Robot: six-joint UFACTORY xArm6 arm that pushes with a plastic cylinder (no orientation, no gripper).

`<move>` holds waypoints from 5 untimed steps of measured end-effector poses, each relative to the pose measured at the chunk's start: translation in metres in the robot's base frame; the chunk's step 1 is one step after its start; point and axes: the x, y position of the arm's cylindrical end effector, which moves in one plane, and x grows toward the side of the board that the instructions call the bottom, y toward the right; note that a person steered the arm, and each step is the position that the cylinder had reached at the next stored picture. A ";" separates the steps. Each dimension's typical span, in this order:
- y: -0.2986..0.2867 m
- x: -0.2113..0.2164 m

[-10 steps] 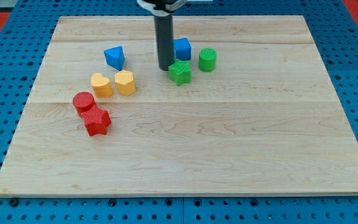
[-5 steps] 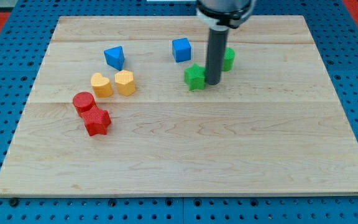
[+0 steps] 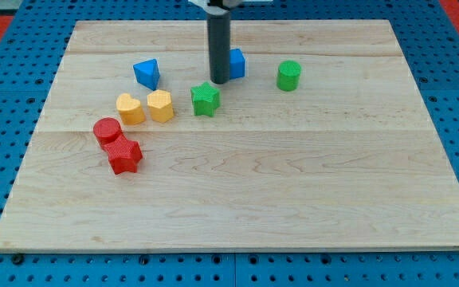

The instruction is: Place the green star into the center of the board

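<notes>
The green star [image 3: 205, 100] lies on the wooden board [image 3: 237, 199], above and left of the board's middle. My tip [image 3: 218, 81] stands just above and to the right of the star, close to it but apart. The rod covers the left part of a blue cube [image 3: 235, 63]. A green cylinder [image 3: 288, 76] stands to the right of the rod.
A blue triangular block [image 3: 147, 73] lies at the upper left. Two yellow blocks [image 3: 130, 108] [image 3: 159, 105] sit side by side left of the star. A red cylinder [image 3: 107, 131] and a red star [image 3: 124, 155] touch each other further left.
The green star has moved left from beside the green cylinder. My tip has swung from the star's right side to above and right of it. The green cylinder now stands alone.
</notes>
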 end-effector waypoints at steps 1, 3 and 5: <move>-0.023 0.007; 0.008 0.046; 0.099 0.048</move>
